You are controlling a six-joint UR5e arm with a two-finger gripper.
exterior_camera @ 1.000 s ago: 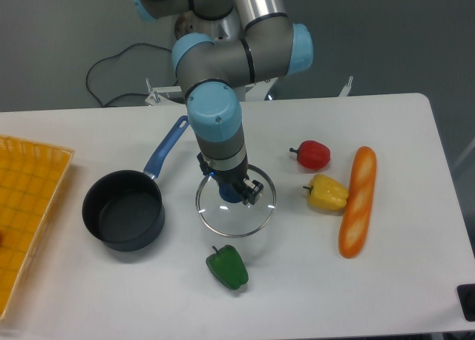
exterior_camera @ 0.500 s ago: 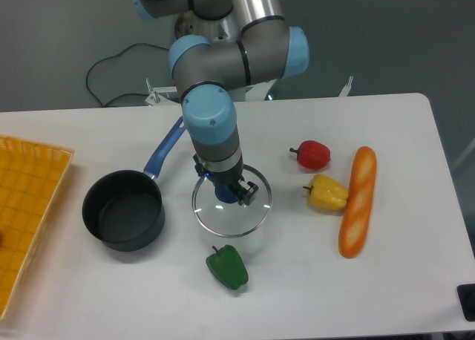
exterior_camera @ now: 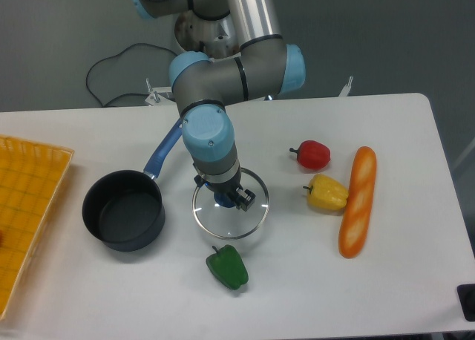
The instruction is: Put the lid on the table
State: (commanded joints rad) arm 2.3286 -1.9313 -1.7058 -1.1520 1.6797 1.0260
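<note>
Jaws clamping the blue knob at the centre of the lid (exterior_camera: 230, 212); gripper (exterior_camera: 228, 197) pointing straight down from the wrist above it. Lid held level, near the middle of the table (exterior_camera: 401, 280), rim still several centimetres above the surface. Lying just right of the dark pot (exterior_camera: 123, 209), apart from it, with the pot's blue handle running up toward the far side beside the arm. Sitting just near-side of the lid, not touching: green pepper (exterior_camera: 227, 266). Resting to the right, well apart from the lid: red pepper (exterior_camera: 312, 154), yellow pepper (exterior_camera: 326, 192) nearer than it, and the baguette (exterior_camera: 358, 201) lying lengthwise just right of both. Occupying the left edge: yellow-orange gridded tray (exterior_camera: 30, 206).
</note>
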